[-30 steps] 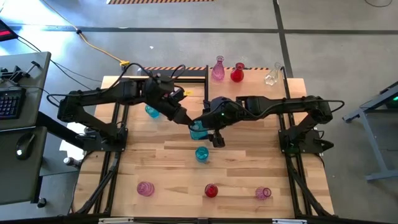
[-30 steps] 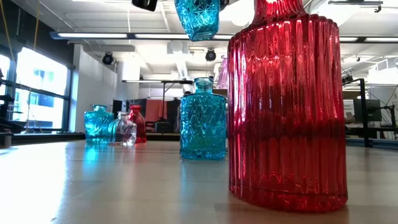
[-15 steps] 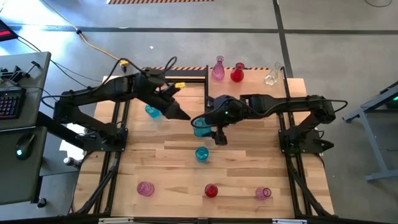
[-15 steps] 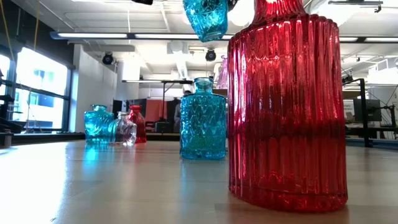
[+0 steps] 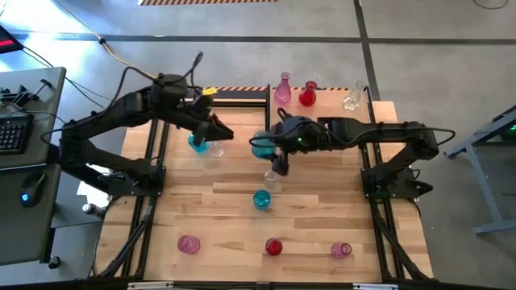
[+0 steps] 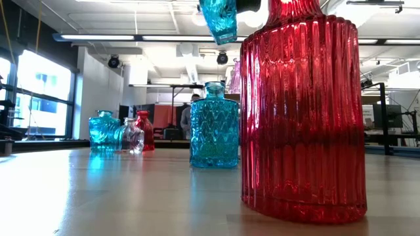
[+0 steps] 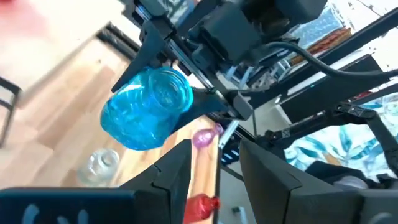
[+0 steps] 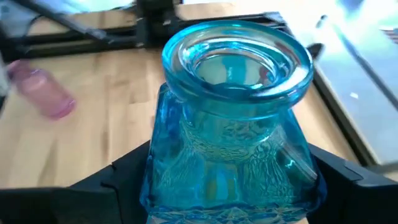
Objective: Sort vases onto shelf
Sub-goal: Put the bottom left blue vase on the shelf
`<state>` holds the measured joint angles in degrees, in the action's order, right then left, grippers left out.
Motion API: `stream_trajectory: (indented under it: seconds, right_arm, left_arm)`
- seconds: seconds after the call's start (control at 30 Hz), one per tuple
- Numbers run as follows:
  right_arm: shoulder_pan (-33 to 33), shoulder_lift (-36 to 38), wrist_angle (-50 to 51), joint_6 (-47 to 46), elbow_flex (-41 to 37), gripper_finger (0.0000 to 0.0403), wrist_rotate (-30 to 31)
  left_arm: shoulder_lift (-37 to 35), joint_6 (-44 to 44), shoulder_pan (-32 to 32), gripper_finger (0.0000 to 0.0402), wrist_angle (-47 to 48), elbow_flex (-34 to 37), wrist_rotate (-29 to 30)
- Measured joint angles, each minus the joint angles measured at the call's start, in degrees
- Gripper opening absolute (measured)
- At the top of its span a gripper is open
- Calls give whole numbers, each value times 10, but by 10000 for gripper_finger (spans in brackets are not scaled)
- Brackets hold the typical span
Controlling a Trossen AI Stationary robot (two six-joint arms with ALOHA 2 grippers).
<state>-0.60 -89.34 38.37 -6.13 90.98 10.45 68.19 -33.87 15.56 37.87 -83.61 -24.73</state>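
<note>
- The right claw (image 5: pixel 266 147) pinches a blue vase (image 8: pixel 231 155) between its fingers, lifted above the table (image 5: pixel 322 217).
- The left claw (image 5: pixel 216 131) is empty, fingers spread, apart from it.

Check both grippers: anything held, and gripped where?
The right gripper holds a turquoise vase by the two sides of its body, below the neck, lifted clear of the table. The left gripper is open, holding nothing.

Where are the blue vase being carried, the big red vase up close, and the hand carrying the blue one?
blue vase (image 8: pixel 231 143), right wrist view, body.
red vase (image 6: pixel 302 118), low view, ribbed body.
right hand (image 5: pixel 268 148), high view, between fingertips.
</note>
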Motion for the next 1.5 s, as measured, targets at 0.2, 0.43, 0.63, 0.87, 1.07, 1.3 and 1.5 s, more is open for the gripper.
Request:
stream_trajectory:
  seconds: [0.2,0.43,0.63,0.87,1.07,1.3,1.5]
  right_arm:
    - [6,16,5,-48,0,283,80]
    - [7,41,16,-85,0,283,188]
    - [16,65,34,-112,0,283,262]
    - [40,92,44,-120,0,289,321]
    - [54,112,65,-134,0,288,352]
    - [68,136,88,-150,0,287,387]
    - [82,160,135,-182,0,287,408]
  left_arm:
    - [-26,46,17,127,0,0,0]
    - [-41,75,29,127,0,0,0]
    - [-46,96,32,127,4,0,-1]
    - [-45,133,32,127,43,1,-1]
    - [-45,156,32,127,54,1,0]
    - [-45,182,32,127,73,1,0]
    - [-45,196,34,127,76,1,0]
